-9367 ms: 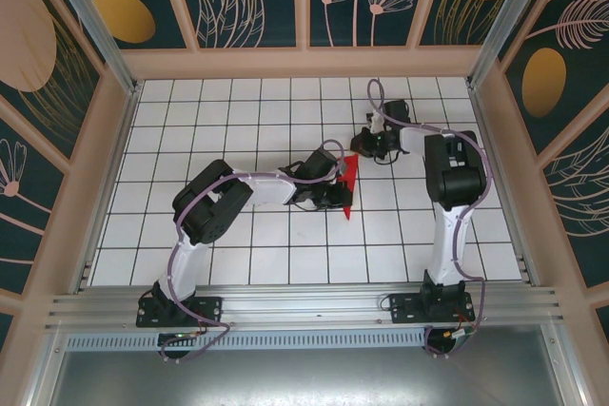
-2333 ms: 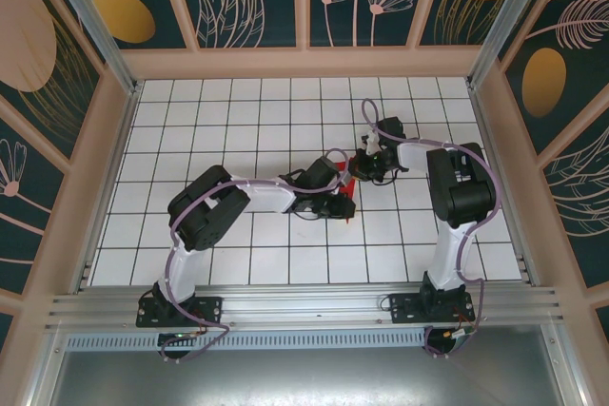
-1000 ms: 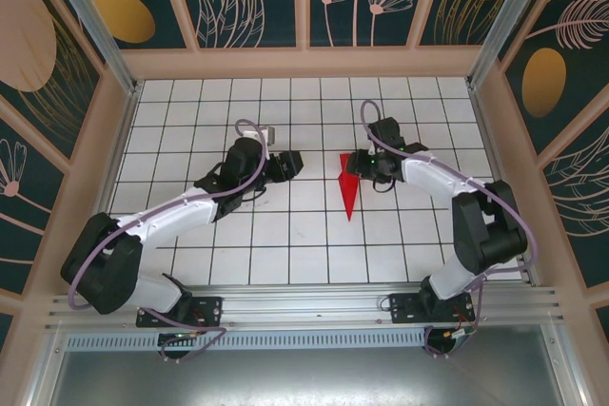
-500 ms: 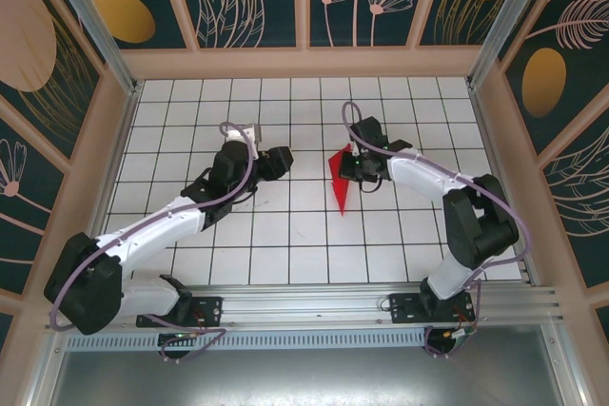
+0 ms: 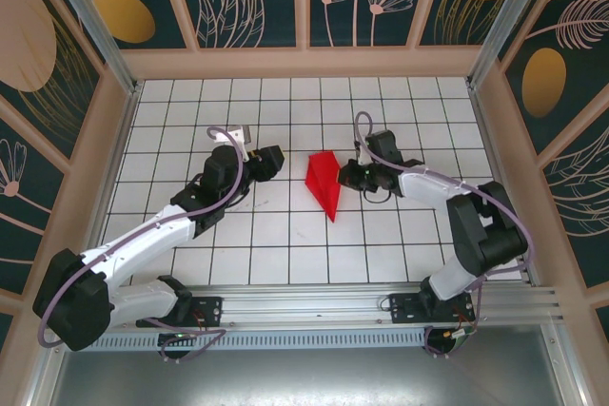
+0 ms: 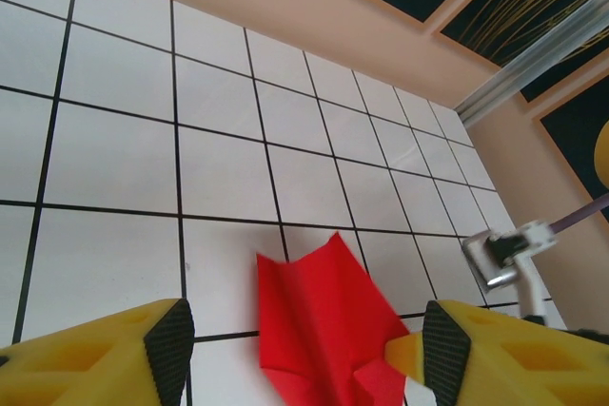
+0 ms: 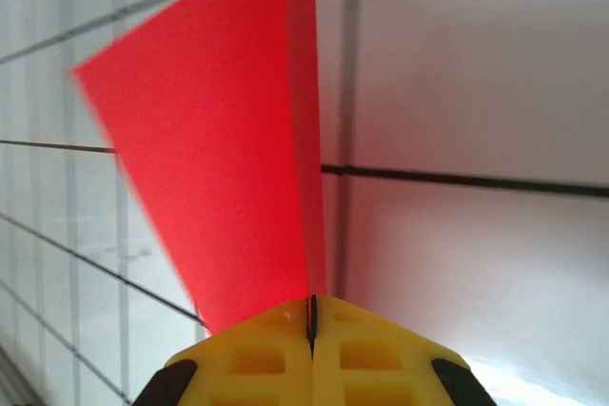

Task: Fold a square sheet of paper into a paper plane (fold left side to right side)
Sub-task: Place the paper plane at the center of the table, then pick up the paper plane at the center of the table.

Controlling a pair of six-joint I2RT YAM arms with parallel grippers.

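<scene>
The square sheet of paper stands folded as a bright red pointed paper plane (image 5: 324, 183) near the middle of the white grid table, its tip toward the near edge. My right gripper (image 5: 351, 176) is at its right edge, shut on the paper. In the right wrist view the yellow jaws (image 7: 312, 316) meet with the red paper (image 7: 228, 159) pinched between them and lifted off the tiles. My left gripper (image 5: 273, 161) hovers to the paper's left, open and apart from it. In the left wrist view the creased red paper (image 6: 324, 330) lies between and beyond its wide-spread fingers (image 6: 306, 354).
The white grid table (image 5: 285, 254) is fenced by peach walls (image 5: 304, 62) at the back and on both sides. The aluminium rail (image 5: 304, 306) with both arm bases runs along the near edge. Bare tiles surround the paper.
My right gripper has shut on the paper's right edge and carried it left, raising it so a wider face shows. My left arm has drawn back left and higher.
</scene>
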